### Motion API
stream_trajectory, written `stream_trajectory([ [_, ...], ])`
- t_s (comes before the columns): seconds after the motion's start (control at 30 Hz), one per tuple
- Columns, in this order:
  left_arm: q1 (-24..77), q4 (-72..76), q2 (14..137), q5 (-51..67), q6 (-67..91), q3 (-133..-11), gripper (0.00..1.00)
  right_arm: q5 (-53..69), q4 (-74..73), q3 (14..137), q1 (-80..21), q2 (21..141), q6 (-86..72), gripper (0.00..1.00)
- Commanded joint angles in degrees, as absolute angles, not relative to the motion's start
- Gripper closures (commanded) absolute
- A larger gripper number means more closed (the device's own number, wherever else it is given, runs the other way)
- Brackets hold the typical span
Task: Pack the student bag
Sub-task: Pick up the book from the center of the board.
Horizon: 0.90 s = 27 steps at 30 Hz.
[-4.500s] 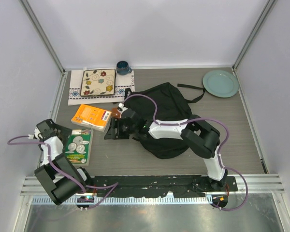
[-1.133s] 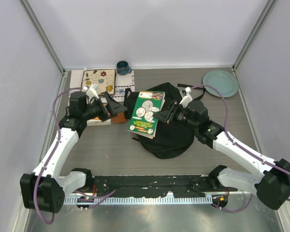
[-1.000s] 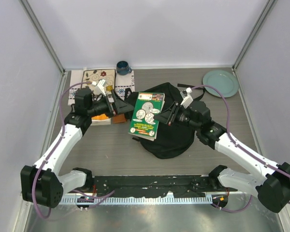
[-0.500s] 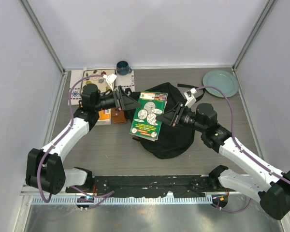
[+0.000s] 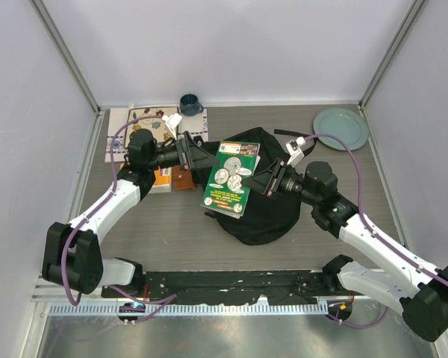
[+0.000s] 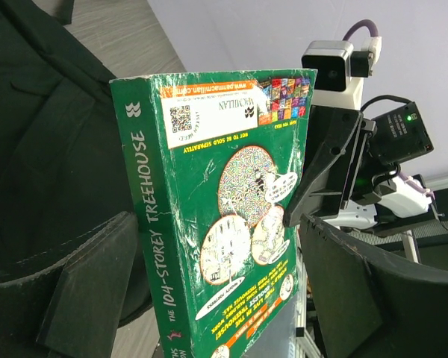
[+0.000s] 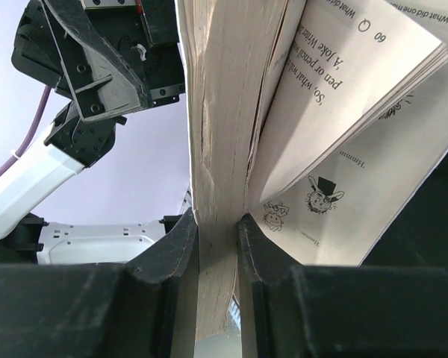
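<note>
The student bag [image 5: 272, 212] is a black soft backpack lying at the table's middle. Over its left edge a green paperback [image 5: 230, 179] hangs upright in the air. My right gripper [image 5: 249, 180] is shut on that book's page block [image 7: 218, 186], while other pages [image 7: 343, 127] fan loose to the side. My left gripper [image 5: 207, 159] is open, its wide jaws on either side of the green book [image 6: 224, 201]. One finger [image 6: 89, 291] stands by the spine and the other finger [image 6: 373, 298] stays clear of the cover. The bag's opening is hidden.
An orange book [image 5: 161, 177] and a small brown object [image 5: 184, 180] lie under the left arm. A patterned placemat [image 5: 140, 123] and a dark blue mug [image 5: 190, 104] sit at the back left. A pale green plate [image 5: 340, 128] is at the back right.
The green book, earlier flat on the table at the left, is now held up over the bag by the right gripper. The left gripper has moved right until its jaws flank the book.
</note>
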<state>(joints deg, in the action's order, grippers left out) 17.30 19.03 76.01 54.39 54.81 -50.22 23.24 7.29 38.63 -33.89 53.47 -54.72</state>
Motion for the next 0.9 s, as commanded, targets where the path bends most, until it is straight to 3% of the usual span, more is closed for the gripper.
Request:
stream_trajectory([
  [0.0, 18.46, 20.49, 75.85, 56.43, 53.18, -50.71, 0.08, 27.86, 14.86, 39.55, -34.45, 50.89, -55.72, 1.00],
  [0.33, 18.46, 14.15, 76.38, 53.44, 48.78, -52.65, 0.07, 27.77, 15.12, 37.71, -34.28, 49.66, -56.25, 1.00],
  [0.6, 19.07, 26.18, 77.96, 60.46, 57.04, -51.86, 0.09, 32.50, 21.35, 37.70, -34.10, 53.78, -55.73, 1.00],
  [0.7, 20.03, 27.95, 78.66, 63.36, 58.01, -51.94, 0.12, 35.49, 24.95, 37.88, -33.66, 56.07, -55.72, 1.00],
  [0.87, 20.57, 28.39, 78.66, 65.13, 58.01, -50.98, 0.28, 36.83, 25.14, 38.67, -32.17, 57.83, -54.49, 1.00],
])
